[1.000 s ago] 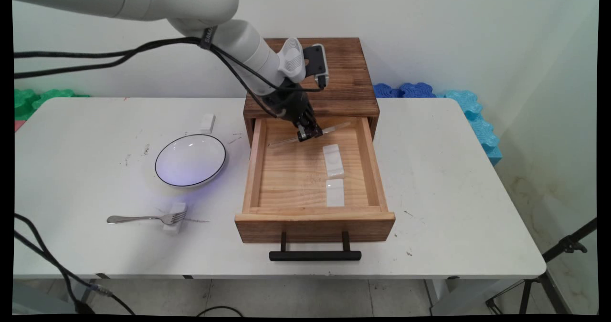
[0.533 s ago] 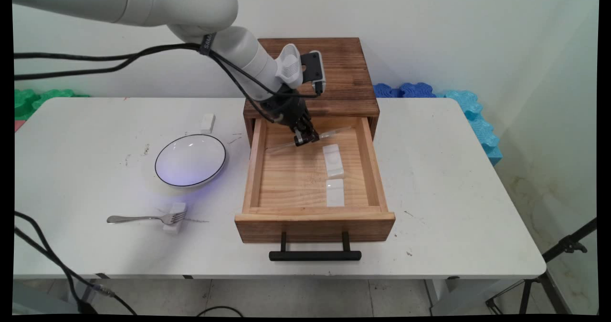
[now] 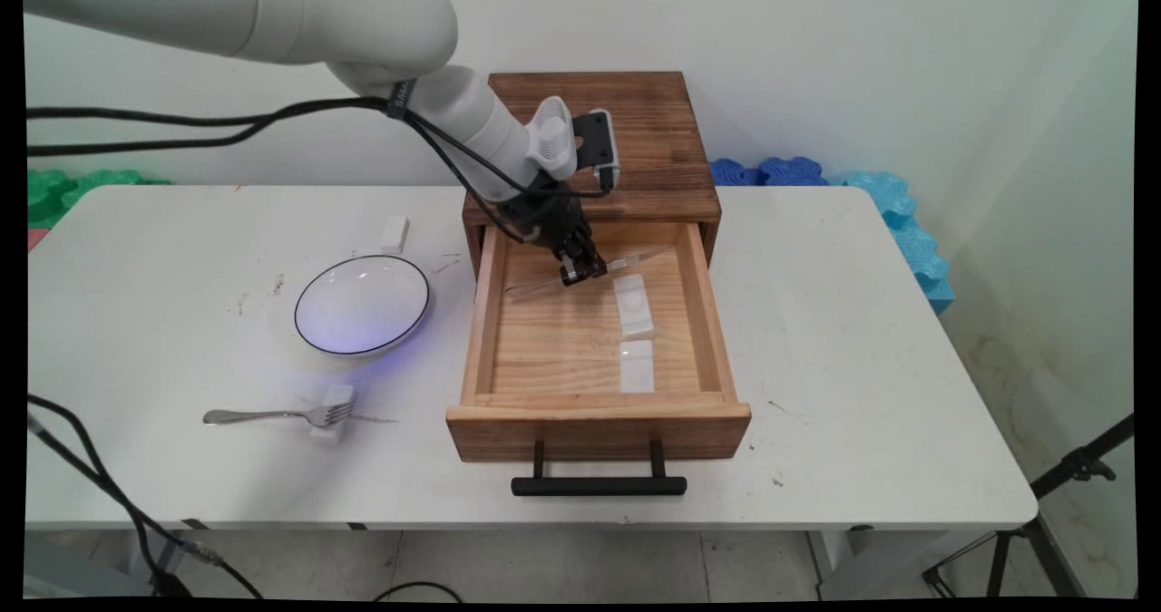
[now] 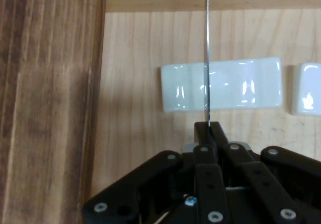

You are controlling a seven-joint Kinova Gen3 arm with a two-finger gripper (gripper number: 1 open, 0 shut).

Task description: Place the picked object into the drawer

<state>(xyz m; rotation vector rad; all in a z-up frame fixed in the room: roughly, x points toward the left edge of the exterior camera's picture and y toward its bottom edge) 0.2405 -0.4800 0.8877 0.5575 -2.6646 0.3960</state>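
Note:
My gripper (image 3: 580, 272) hangs inside the open wooden drawer (image 3: 599, 408), near its back, and is shut on a thin metal knife (image 3: 635, 257). The knife lies crosswise in the jaws, sticking out to both sides. In the hand view the knife (image 4: 206, 58) shows edge-on, rising from the closed fingertips of the gripper (image 4: 210, 128). Beneath it lies a white ceramic rest (image 4: 220, 91), with a second white rest (image 4: 307, 96) beside it. In the main view the first rest (image 3: 633, 304) and the second rest (image 3: 637, 364) lie in line on the drawer floor, right of the gripper.
The drawer's cabinet (image 3: 626, 131) stands at the table's back. Left of it are a white plate with a dark rim (image 3: 361, 304), a fork (image 3: 263, 415) propped on a white rest (image 3: 331, 414), and another white rest (image 3: 394, 233). The drawer's black handle (image 3: 599, 485) juts toward the near edge.
The gripper, still holding the knife, has shifted slightly left and lower in the picture, deeper into the drawer. Nothing else has moved.

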